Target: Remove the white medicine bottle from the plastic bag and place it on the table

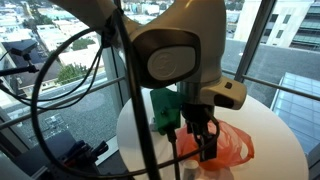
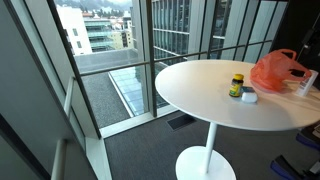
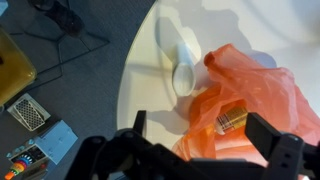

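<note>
Wrist view: gripper jaws apart over orange plastic bag w/ bottle inside, label txt unreadable.

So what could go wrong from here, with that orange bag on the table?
The orange bag is thin and loose; the open tool above it might snag plastic and drag the whole bag. A white bottle stands upright near the rim of the table, so a tugged bag could nudge it off.
</note>
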You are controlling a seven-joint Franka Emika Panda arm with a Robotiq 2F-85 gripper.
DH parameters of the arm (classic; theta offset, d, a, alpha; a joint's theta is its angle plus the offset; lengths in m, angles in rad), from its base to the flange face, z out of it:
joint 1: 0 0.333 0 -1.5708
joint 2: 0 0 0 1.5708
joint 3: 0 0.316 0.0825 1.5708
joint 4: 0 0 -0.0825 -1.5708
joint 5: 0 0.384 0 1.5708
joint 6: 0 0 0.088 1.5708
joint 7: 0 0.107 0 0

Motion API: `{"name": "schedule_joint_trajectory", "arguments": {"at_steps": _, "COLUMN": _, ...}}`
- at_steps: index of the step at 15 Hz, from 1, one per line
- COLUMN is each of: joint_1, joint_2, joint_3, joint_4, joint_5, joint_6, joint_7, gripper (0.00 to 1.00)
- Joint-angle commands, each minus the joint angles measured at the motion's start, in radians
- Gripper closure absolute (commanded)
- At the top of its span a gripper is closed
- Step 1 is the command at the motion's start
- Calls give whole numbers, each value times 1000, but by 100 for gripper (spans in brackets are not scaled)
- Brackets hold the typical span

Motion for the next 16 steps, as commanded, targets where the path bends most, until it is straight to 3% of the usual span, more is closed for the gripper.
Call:
{"name": "schedule_joint_trajectory", "arguments": {"at_steps": 1, "joint_1": 10, "joint_2": -61, "joint_3": 38, "joint_4": 48, "joint_5": 28, "joint_6": -169, "joint_7": -66, "gripper": 0}}
{"name": "schedule_joint_trajectory", "arguments": {"at_steps": 7, "joint_1": 56, "joint_2": -154, "joint_3": 84, "joint_4": 47, "joint_5": 74, "joint_6": -333, "joint_7": -218, "gripper": 0}}
{"name": "schedule_joint_trajectory", "arguments": {"at_steps": 13, "joint_1": 113, "joint_2": -253, "joint_3": 105, "joint_4": -16, "joint_5": 152, "joint_6": -354, "joint_7": -392, "gripper": 0}}
{"name": "schedule_joint_trajectory", "arguments": {"at_steps": 16, "joint_1": 128, "joint_2": -311, "joint_3": 129, "joint_4": -72, "joint_5": 141, "joint_6": -333, "joint_7": -387, "gripper": 0}}
